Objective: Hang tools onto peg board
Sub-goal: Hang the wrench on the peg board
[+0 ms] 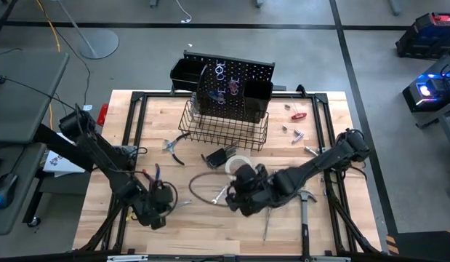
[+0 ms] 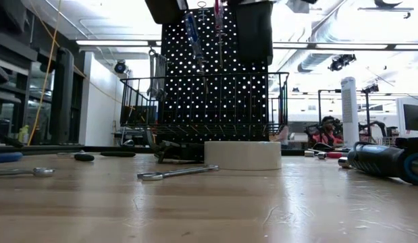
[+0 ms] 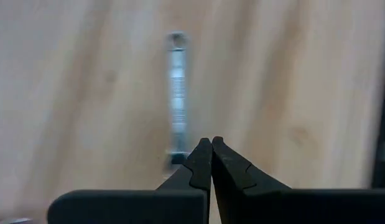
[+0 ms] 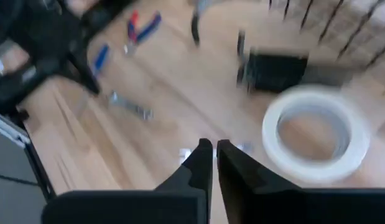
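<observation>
Pale wooden tabletop (image 1: 210, 229) carried most of the tools, loose in front of the upright peg board (image 1: 235, 91), which already held a couple of screwdrivers (image 2: 190, 30). The right gripper (image 1: 238, 196) hovered high near mid-table, fingers pressed almost together and holding nothing, with the tape roll (image 4: 315, 134) just ahead of it and a wrench (image 1: 219, 195) close by. The left gripper (image 1: 158, 200) sat near the front left, fingers pressed together and empty, a wrench (image 3: 177, 93) lying lengthwise just beyond its tips. To pick up well, I judged, either gripper should first spread its fingers, straddle its wrench across the shank, and close squarely so that the ring end stays free for a peg.
</observation>
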{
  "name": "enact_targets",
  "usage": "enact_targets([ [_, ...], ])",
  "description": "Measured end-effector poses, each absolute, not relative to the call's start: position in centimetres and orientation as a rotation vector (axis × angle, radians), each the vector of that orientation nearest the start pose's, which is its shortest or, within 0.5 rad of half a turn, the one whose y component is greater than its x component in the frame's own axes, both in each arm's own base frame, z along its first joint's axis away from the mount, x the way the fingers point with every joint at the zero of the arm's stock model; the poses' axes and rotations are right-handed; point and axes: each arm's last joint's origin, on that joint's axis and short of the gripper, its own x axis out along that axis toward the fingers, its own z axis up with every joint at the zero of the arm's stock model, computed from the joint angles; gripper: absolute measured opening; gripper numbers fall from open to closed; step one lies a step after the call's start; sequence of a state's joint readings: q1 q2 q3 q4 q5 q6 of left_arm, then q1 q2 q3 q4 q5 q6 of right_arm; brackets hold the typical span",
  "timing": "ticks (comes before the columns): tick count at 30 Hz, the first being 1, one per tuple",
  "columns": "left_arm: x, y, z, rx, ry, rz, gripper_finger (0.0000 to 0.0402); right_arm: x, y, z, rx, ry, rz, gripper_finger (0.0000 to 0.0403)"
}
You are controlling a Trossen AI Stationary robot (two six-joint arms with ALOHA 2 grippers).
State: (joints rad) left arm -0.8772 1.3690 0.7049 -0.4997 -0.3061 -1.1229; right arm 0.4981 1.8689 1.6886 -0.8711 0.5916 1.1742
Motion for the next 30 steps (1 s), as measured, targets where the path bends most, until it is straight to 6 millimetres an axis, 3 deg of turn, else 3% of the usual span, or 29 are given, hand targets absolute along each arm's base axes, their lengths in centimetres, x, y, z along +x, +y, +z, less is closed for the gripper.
enact_targets([
  [10, 15.9, -17.9, 15.6, -0.308, 1.152, 0.132, 0.0, 35.1, 21.9, 23.4, 0.697, 0.851, -0.647, 0.0001],
  [16, 15.7, -18.2, 14.8, -0.349, 1.165, 0.232, 0.0, 34.5, 23.2, 23.1, 0.752, 0.842, -0.654, 0.0001],
  [30, 15.7, -18.2, 14.5, -0.379, 1.144, 0.287, 0.0, 34.5, 23.2, 23.1, 0.755, 0.857, -0.647, 0.0],
])
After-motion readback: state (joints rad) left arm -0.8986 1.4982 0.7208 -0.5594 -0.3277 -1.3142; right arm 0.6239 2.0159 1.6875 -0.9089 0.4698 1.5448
